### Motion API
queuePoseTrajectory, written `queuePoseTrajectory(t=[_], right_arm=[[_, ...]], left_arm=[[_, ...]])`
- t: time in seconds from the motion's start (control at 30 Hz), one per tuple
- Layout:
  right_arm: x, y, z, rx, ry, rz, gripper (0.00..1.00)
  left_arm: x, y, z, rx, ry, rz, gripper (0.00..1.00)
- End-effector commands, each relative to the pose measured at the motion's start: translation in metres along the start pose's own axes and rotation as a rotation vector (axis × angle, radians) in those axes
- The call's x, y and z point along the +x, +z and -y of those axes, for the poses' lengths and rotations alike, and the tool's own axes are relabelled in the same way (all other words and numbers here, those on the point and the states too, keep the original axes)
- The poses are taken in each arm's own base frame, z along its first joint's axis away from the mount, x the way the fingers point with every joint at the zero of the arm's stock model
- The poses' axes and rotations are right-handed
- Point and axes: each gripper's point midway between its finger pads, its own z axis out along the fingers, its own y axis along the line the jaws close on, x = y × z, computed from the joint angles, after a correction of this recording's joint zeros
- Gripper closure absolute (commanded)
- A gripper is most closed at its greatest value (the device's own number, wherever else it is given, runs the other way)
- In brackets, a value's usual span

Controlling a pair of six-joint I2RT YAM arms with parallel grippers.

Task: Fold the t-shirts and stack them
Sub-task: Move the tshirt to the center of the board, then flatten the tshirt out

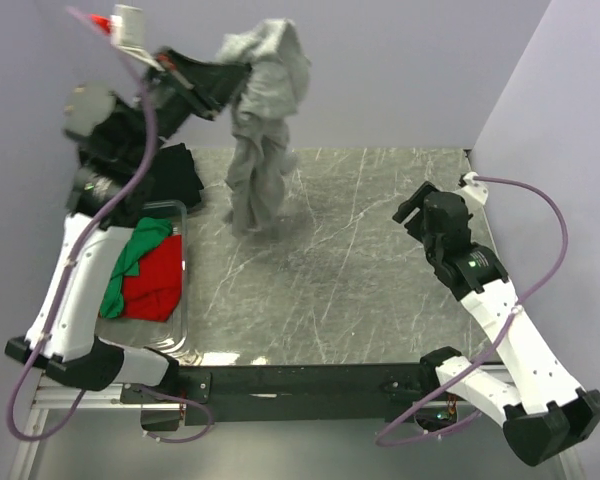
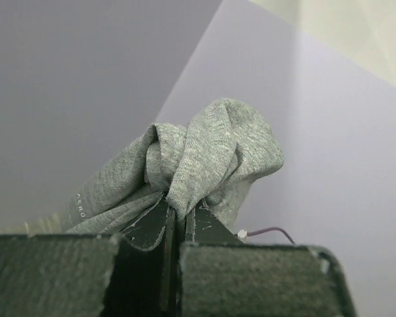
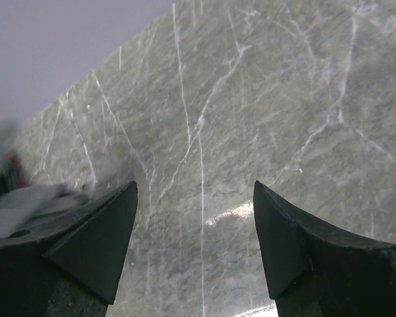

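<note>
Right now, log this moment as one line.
left gripper: shut on grey t-shirt, hanging bunched over table | right gripper: open, empty | red t-shirt, green t-shirt: in clear bin

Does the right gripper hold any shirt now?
No, the right gripper is open, and only the grey table shows inside its gap.

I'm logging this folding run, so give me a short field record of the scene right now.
left gripper: shut on grey t-shirt, held high
grey t-shirt: bunched, hanging down toward table
right gripper: open, empty, over bare table
bin: holds green shirt and red shirt, unfolded
black shirt: on table beyond bin
folded stack: none visible
</note>
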Motion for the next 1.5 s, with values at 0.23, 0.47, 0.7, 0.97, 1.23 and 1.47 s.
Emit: queuePoseTrajectory(t=[0.23, 0.47, 0.7, 0.97, 1.23, 1.47], right_arm=[[0.008, -0.018, 0.038, 0.089, 0.041, -0.001, 0.22], [0.056, -0.006, 0.035, 0.048, -0.031, -0.178, 0.22], [0.103, 0.022, -0.002, -0.100, -0.114, -0.395, 0.23], [0.133, 0.070, -0.056, -0.229, -0.122, -0.538, 0.28], [0.139, 0.119, -0.089, -0.257, -0.127, -0.566, 0.39], [0.154, 0.157, -0.091, -0.227, -0.134, -0.607, 0.45]], left_arm=[[0.257, 0.008, -0.201, -0.440, -0.185, -0.588, 0.07], [0.323, -0.070, -0.290, -0.860, -0.125, -0.810, 0.00], [0.371, -0.146, -0.321, -1.005, -0.201, -0.937, 0.05], [0.385, -0.182, -0.339, -1.064, -0.261, -0.983, 0.13], [0.393, -0.204, -0.348, -1.073, -0.342, -0.998, 0.30], [0.403, -0.204, -0.358, -1.065, -0.351, -1.041, 0.33]])
